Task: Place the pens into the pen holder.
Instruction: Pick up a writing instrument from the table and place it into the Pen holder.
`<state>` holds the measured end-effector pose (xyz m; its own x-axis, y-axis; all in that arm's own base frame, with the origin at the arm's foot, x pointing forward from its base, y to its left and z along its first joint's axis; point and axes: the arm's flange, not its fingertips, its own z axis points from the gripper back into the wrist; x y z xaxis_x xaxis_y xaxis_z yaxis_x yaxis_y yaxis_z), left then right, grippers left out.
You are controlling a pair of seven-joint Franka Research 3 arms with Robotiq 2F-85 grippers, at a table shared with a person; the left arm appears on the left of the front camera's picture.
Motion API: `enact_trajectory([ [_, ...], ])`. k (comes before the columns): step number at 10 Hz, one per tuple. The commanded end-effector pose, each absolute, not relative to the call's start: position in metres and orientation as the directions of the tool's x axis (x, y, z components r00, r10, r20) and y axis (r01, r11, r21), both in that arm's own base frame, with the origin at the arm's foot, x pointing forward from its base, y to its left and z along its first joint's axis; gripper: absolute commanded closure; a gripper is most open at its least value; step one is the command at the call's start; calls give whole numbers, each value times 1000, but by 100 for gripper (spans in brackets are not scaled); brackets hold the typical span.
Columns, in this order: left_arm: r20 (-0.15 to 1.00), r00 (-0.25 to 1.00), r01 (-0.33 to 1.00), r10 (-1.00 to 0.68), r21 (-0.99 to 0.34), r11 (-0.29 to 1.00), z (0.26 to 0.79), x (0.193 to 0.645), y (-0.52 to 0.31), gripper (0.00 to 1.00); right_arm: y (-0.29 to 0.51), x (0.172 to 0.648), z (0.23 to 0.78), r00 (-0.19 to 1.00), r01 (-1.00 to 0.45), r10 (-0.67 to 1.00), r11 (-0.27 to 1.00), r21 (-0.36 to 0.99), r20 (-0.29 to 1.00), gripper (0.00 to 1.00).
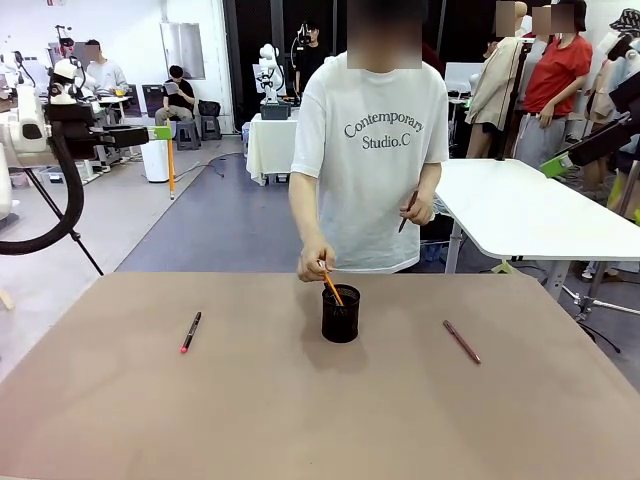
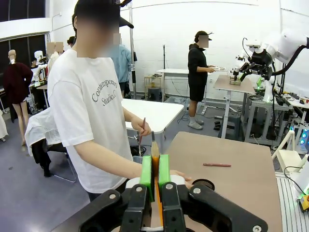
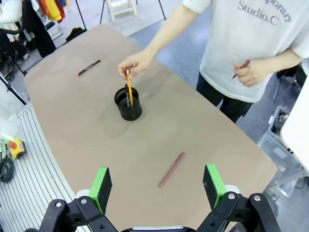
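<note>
The black mesh pen holder (image 1: 340, 315) stands mid-table. A person's hand (image 1: 315, 264) holds a yellow-orange pencil (image 1: 331, 287) with its lower end inside the cup. On the table, a black pen with a pink-red end (image 1: 190, 332) lies to the left and a dark red pen (image 1: 461, 341) to the right. The person's other hand holds another dark red pen (image 1: 408, 212). My left gripper (image 2: 155, 166) is raised at the far left, shut on a second yellow-orange pencil (image 2: 155, 147). High above the table, my right gripper (image 3: 157, 186) stands open and holds nothing.
The brown table (image 1: 250, 420) has free room along its front edge. A white table (image 1: 530, 205) stands behind on the right. Other people and a workbench (image 2: 234, 83) are farther back in the room.
</note>
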<state>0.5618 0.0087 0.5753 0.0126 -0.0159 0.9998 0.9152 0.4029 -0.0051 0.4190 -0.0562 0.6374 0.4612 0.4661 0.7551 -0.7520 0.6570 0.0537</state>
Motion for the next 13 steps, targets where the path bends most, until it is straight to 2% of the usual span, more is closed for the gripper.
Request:
enact_trajectory([
  [1,1000,19,913,-20,-9,407,578,563,7,100,-55,420,639,450,-757,458,651,56,767,0],
  [13,1000,19,913,-20,-9,407,578,563,7,100,-55,420,639,450,-757,458,651,56,767,0],
])
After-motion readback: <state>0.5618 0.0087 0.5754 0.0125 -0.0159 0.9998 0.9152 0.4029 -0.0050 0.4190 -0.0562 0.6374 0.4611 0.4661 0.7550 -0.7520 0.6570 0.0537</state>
